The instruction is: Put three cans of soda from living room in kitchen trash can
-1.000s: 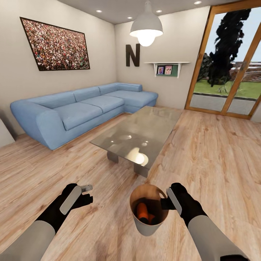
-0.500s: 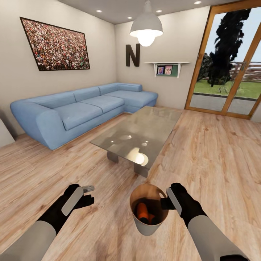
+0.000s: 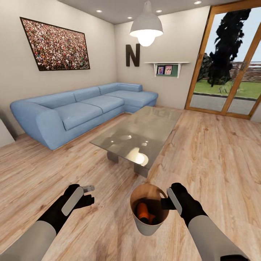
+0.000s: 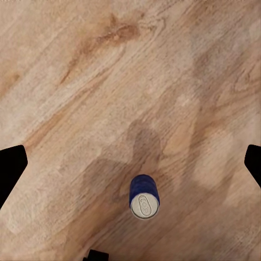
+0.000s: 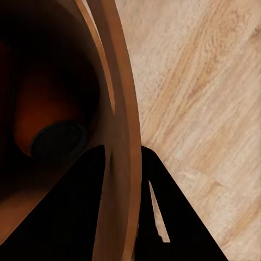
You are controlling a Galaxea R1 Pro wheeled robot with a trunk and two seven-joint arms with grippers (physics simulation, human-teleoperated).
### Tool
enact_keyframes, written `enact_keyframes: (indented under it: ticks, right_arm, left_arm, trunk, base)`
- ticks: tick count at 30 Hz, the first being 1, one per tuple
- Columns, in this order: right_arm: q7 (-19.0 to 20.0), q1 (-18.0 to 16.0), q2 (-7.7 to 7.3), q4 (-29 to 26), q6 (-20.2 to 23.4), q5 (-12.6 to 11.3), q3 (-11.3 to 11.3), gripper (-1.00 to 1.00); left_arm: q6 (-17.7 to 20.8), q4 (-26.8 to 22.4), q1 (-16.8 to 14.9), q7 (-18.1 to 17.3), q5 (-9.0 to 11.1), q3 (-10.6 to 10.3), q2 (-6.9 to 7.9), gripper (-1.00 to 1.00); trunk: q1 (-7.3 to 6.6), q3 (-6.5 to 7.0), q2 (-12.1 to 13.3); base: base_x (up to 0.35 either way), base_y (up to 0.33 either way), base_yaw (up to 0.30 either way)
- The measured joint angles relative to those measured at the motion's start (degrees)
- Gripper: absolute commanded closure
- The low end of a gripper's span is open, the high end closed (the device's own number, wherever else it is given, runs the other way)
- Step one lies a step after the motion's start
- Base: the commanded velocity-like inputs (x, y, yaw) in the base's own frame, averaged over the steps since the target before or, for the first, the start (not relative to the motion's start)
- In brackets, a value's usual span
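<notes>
Your right gripper (image 3: 167, 201) was clenched on the rim of the bin (image 3: 148, 226), cans (image 3: 142, 212) inside; your left gripper (image 3: 86, 193) hung released above a blue can (image 4: 144, 196) standing on the floor (image 3: 203, 152). Tilting the bin risked spilling them.

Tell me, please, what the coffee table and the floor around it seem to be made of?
The coffee table looks like a glass top, smooth and glossy: it mirrors the lamp and ceiling lights, and the floor shows through. Its legs look plain grey, material unclear. The floor looks like light wood planks with a satin finish: grain, knots and board seams show.
</notes>
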Motion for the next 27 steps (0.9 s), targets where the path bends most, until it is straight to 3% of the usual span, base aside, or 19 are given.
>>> enact_keyframes:
  ticks: [14,18,21,22,24,25,27]
  right_arm:
    - [-0.01,-0.04,-0.5,-0.07,0.01,0.18,-0.34,1.0]
    - [0.02,-0.07,-1.33,-0.09,0.28,-0.11,-0.39,1.0]
    - [-0.04,-0.08,-2.69,-0.09,0.48,0.25,-0.41,1.0]
    - [0.09,-0.14,-3.82,-0.08,0.48,-0.76,-0.46,1.0]
    - [0.02,-0.27,-5.58,-0.11,0.48,-0.35,-0.57,1.0]
    - [0.28,-0.54,-7.58,0.36,0.39,-2.18,-1.14,1.0]
    - [0.19,-0.97,-9.84,-0.29,0.46,0.44,-2.6,1.0]
  left_arm:
    - [0.06,-0.06,0.02,-0.07,0.06,0.01,0.0,-1.0]
    - [0.15,-0.05,0.0,-0.08,0.08,0.01,0.0,-1.0]
    - [0.18,0.04,0.0,-0.08,0.08,0.01,0.0,-1.0]
    - [0.22,0.06,0.0,-0.08,0.07,0.01,0.0,-1.0]
    - [0.27,0.09,-0.02,-0.09,0.04,0.01,0.0,-1.0]
    - [0.32,0.1,-0.01,-0.08,0.03,0.01,0.01,-1.0]
    - [0.33,0.14,-0.03,-0.06,0.02,0.03,0.0,-1.0]
  trunk:
    - [0.0,0.0,0.0]
    - [0.0,0.0,0.0]
    - [0.0,0.0,0.0]
    - [0.0,0.0,0.0]
    - [0.0,0.0,0.0]
    - [0.0,0.0,0.0]
    - [0.0,0.01,0.0]
  base:
    - [0.0,0.0,0.0]
    - [0.0,0.0,0.0]
    - [0.0,0.0,0.0]
    - [0.0,0.0,0.0]
    - [0.0,0.0,0.0]
    - [0.0,0.0,0.0]
    - [0.0,0.0,0.0]
